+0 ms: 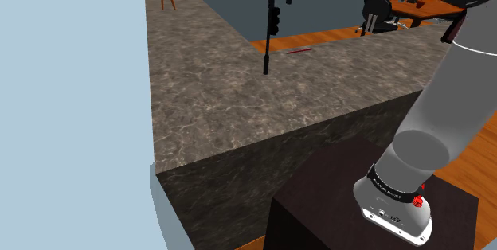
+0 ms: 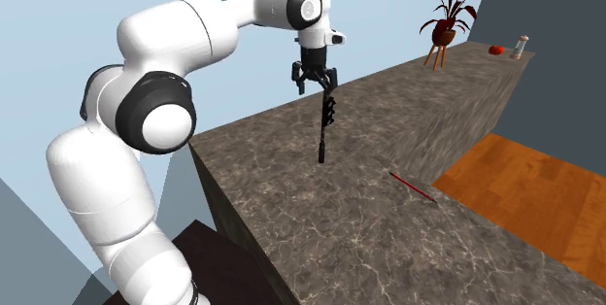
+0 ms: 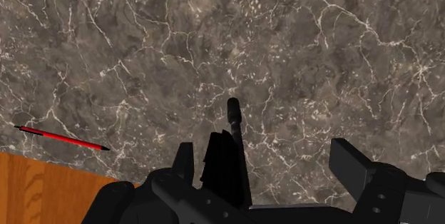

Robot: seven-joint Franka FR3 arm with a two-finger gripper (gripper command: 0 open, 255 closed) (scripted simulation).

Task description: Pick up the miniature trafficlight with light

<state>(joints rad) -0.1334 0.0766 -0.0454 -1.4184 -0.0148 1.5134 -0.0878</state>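
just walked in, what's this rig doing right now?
The white Franka arm has its black hand at the top of the black miniature traffic light, which stands upright on the dark veined counter. The fingers stand apart on either side of it, so it isn't clasped yet. A thin red stick lies on the counter nearby, close to the edge.
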